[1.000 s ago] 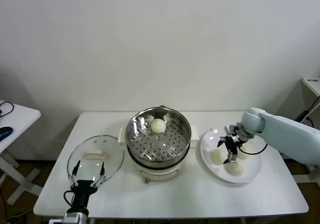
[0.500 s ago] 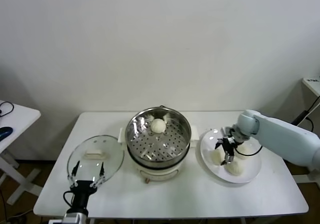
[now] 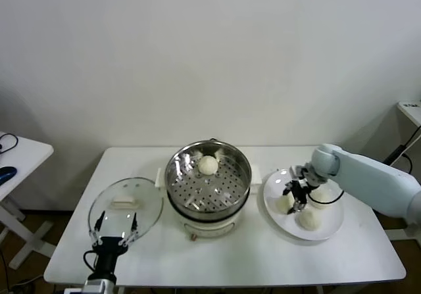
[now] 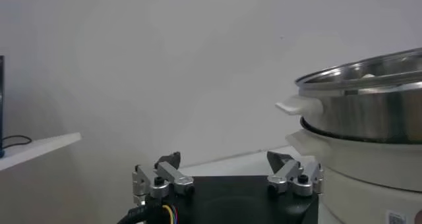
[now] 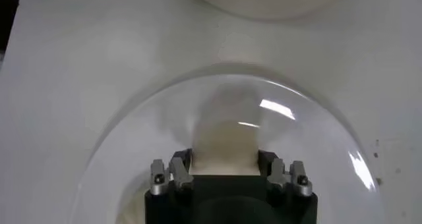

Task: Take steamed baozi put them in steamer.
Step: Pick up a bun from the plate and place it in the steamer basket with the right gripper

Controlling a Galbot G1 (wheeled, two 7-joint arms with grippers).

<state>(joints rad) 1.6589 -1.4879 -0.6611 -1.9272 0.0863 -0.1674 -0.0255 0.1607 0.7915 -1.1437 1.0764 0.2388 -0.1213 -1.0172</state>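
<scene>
A: What's new versus a second ago?

B: Right gripper (image 3: 295, 197) has dropped onto the plate (image 3: 332, 226) and its jaws have drawn in around the bun (image 3: 285, 204) nearest the steamer (image 3: 208, 179). A second back they stood wide above that bun. In the right wrist view the fingers (image 5: 179, 172) sit tight on either side of the bun (image 5: 224, 147).

A: So is it grasped?

B: Looks clenched on it, yes. The bun rests on the plate, not lifted.

A: Other buns?

B: One in the steamer (image 3: 208, 165), toward the back of the tray. Two more on the plate, the near one (image 3: 309, 220) and the far one (image 3: 321, 196), both just beside the gripper. Neither has moved.

A: Left side?

B: Left gripper (image 3: 116, 229) parked low at the front table edge by the glass lid (image 3: 126, 208), jaws wide, holding nothing. Same spot in every frame.

A: Meaning for the task?

B: Second pick is starting. One of four done. I'd judge lift and carry to the steamer comes next; squeezing soft dough could dent it or let it slip.
</scene>
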